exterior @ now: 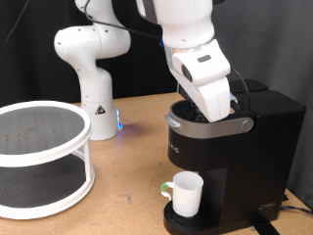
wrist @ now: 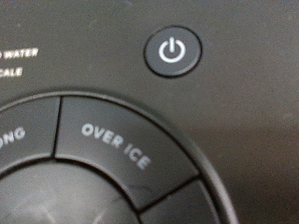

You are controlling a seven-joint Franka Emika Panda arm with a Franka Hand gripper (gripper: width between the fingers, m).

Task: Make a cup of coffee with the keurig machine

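The black keurig machine stands at the exterior view's right, lid down. The white cup sits on its drip tray under the spout. A small green patch shows on the cup's handle. The arm's hand presses down onto the machine's top; the fingers are hidden behind the hand. The wrist view is very close to the top panel and shows the round power button and the "OVER ICE" button; no fingers show there.
A white round two-tier rack stands at the exterior view's left. The white robot base is behind the table's middle. A black cable runs by the machine's right foot.
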